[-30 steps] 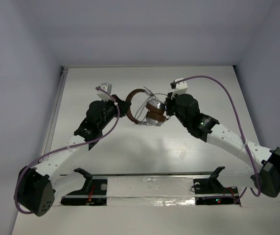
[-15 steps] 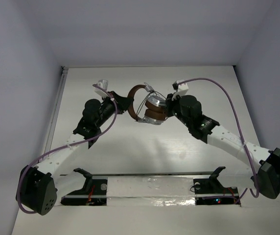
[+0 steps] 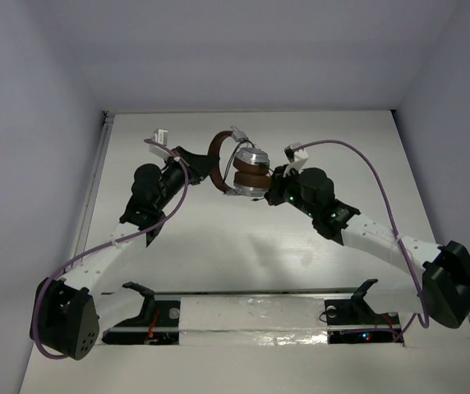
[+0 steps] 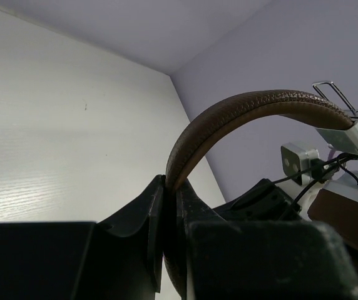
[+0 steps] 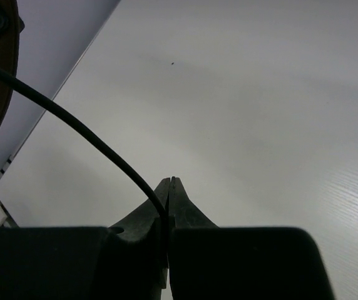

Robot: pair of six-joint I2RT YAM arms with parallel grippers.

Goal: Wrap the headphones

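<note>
The headphones (image 3: 240, 168) hang off the white table (image 3: 218, 254) at upper centre of the top view, suspended between both arms, evidently so the cord can be led round them freely. The left gripper (image 4: 170, 199) is clenched on the padded, grained brown leather-like headband (image 4: 254, 105), a smooth arch, which steadies the set; the stacked ear cups (image 3: 250, 174) show silver shells over brown pads. The right gripper (image 5: 168, 190) is pinched tight on the thin, smooth dark cord (image 5: 72, 123), which curves toward the upper left of its view, apparently held taut for winding.
</note>
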